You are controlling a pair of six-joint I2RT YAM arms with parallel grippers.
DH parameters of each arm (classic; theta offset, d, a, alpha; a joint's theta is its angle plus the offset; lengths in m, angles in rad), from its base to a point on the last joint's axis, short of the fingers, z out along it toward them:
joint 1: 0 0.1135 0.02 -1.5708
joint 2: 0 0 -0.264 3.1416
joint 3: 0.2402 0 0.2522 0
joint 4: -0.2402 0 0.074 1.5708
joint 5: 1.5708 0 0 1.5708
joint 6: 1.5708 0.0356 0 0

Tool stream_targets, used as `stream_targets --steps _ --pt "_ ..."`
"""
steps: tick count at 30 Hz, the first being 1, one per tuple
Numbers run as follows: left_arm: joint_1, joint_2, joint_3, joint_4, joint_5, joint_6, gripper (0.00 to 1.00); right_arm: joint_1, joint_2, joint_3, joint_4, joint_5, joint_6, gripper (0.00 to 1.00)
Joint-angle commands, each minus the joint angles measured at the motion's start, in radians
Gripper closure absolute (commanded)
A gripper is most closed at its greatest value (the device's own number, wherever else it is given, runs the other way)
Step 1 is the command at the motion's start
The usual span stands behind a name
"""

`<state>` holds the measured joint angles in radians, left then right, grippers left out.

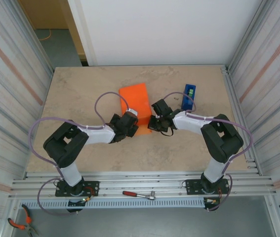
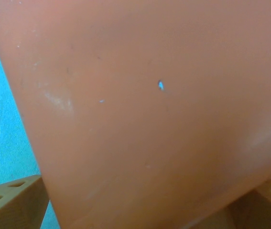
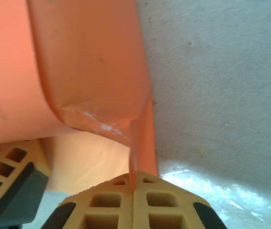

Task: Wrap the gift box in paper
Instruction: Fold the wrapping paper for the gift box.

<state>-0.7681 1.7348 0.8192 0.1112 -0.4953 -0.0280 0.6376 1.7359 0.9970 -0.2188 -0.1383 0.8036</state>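
The orange paper [image 1: 134, 98] lies mid-table, folded over the gift box. A paler orange layer of the sheet [image 3: 85, 160] shows under the paper's curled fold [image 3: 92, 71]. My right gripper [image 3: 134, 180] is shut on a thin edge of the paper, at the sheet's near right corner [image 1: 153, 122]. My left gripper [image 1: 129, 123] sits on the near part of the sheet with its fingers [image 2: 11, 202] spread wide. The orange paper [image 2: 145, 109] spans the space between them.
A blue tape dispenser [image 1: 189, 96] stands just right of the paper, behind the right arm. A red-handled tool [image 1: 139, 195] lies on the front rail and orange pliers [image 1: 20, 223] at the bottom left. Corrugated walls close in both sides.
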Motion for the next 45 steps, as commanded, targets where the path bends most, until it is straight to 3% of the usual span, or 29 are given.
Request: stream_targets --steps 1,11,21,27,37,42,45 --pt "-0.006 0.009 0.022 0.036 -0.011 0.017 0.06 0.011 -0.015 0.007 0.049 -0.041 0.023 1.00" --pt "-0.005 0.019 0.024 0.045 0.004 0.020 0.07 0.012 0.003 -0.030 0.222 -0.095 0.088 1.00" --pt "-0.012 0.019 0.013 0.055 0.019 0.011 0.07 0.041 0.088 -0.060 0.433 -0.050 0.159 1.00" --pt "-0.013 -0.023 -0.002 0.054 0.033 -0.018 0.08 0.050 0.125 -0.060 0.452 -0.056 0.178 0.71" --pt "0.003 -0.240 -0.041 0.012 0.078 -0.094 0.07 0.025 0.010 -0.112 0.431 -0.120 0.148 0.58" --pt "0.091 -0.347 -0.043 -0.054 0.175 -0.185 0.06 0.005 -0.103 -0.165 0.366 -0.097 0.113 0.55" --pt "0.186 -0.363 -0.030 -0.092 0.274 -0.247 0.06 -0.016 -0.150 -0.214 0.347 -0.079 0.103 0.60"
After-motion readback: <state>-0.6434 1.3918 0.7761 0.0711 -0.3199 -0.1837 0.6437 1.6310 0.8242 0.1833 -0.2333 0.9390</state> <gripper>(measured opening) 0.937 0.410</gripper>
